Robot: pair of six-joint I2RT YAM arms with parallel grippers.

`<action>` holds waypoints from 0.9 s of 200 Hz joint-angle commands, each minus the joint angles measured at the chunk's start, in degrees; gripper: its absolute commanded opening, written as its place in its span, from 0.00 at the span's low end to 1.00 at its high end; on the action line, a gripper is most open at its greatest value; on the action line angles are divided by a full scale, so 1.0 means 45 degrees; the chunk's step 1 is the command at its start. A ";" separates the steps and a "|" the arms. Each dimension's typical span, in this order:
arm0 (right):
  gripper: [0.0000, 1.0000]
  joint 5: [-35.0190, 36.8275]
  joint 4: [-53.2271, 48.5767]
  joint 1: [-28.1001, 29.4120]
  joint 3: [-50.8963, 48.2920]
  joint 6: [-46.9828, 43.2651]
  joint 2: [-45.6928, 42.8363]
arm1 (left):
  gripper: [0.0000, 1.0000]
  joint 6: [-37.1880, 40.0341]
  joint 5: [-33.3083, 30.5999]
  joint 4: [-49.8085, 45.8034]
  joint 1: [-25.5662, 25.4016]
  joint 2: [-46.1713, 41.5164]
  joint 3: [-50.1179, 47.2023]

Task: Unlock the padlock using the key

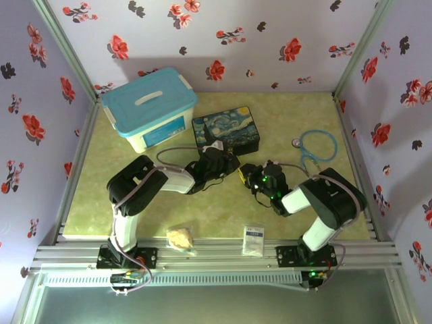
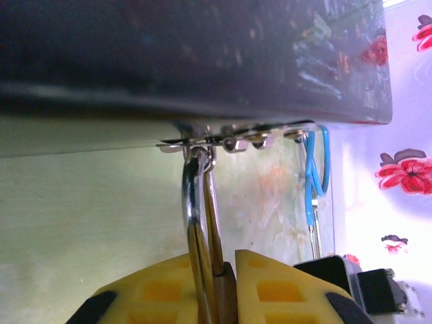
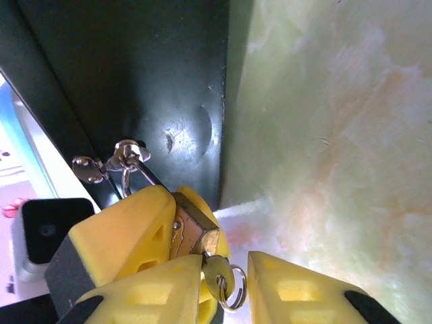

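The brass padlock (image 3: 192,229) hangs by its silver shackle (image 2: 194,202) from the hasp (image 3: 128,156) of the dark starry-night tin (image 1: 226,128). My left gripper (image 2: 223,264) is shut on the padlock body, its yellow fingers (image 3: 118,233) on both sides. The key (image 3: 217,270) sticks in the bottom of the padlock, with a small split ring (image 3: 235,297) on it. My right gripper (image 3: 228,266) stands open around the key; its left finger is close to the key or touching it, and its right finger is apart. In the top view both grippers (image 1: 217,162) (image 1: 253,177) meet in front of the tin.
A white box with a blue lid (image 1: 152,108) stands back left, touching the tin. A blue stethoscope (image 1: 317,150) lies to the right. Near the front edge lie a white packet (image 1: 253,239) and a crumpled pale lump (image 1: 179,237). Flowered walls enclose the table.
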 commanded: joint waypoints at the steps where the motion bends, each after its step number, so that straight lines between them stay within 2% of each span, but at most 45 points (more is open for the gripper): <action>1: 0.33 -0.0501 -0.3042 0.0049 0.0617 -0.2636 -0.1377 | 0.00 -0.0354 0.2006 -0.0210 -0.0700 -0.0160 -0.0306; 25: 0.37 -0.0061 -0.5615 -0.0004 0.0668 -0.4439 -0.2707 | 0.00 -0.0240 0.1886 -0.0360 -0.0552 -0.0187 -0.0454; 50: 0.38 0.0926 -0.9565 0.0010 0.1320 -0.7778 -0.4488 | 0.00 0.0536 0.1521 -0.1593 -0.0539 -0.0527 -0.0245; 87: 0.37 0.1573 -1.1858 0.0024 0.1781 -1.2392 -0.5507 | 0.00 0.1100 0.1322 -0.2440 -0.0472 -0.0753 -0.0084; 95: 0.38 0.1638 -1.2250 0.0168 0.2021 -1.3057 -0.5418 | 0.00 0.1527 0.1117 -0.3315 -0.0527 -0.0846 0.0204; 112: 0.38 0.1809 -1.2556 0.0599 0.2320 -1.3959 -0.5246 | 0.00 0.2319 0.0733 -0.4760 -0.0637 -0.1077 0.0649; 144: 0.37 0.2306 -1.1736 0.1581 0.2008 -1.4808 -0.5104 | 0.00 0.2400 0.0791 -0.4966 -0.0549 -0.1088 0.0716; 180: 0.43 0.3977 -1.0741 0.2884 0.1785 -1.5849 -0.4563 | 0.00 0.2093 0.1050 -0.4605 -0.0510 -0.1149 0.0671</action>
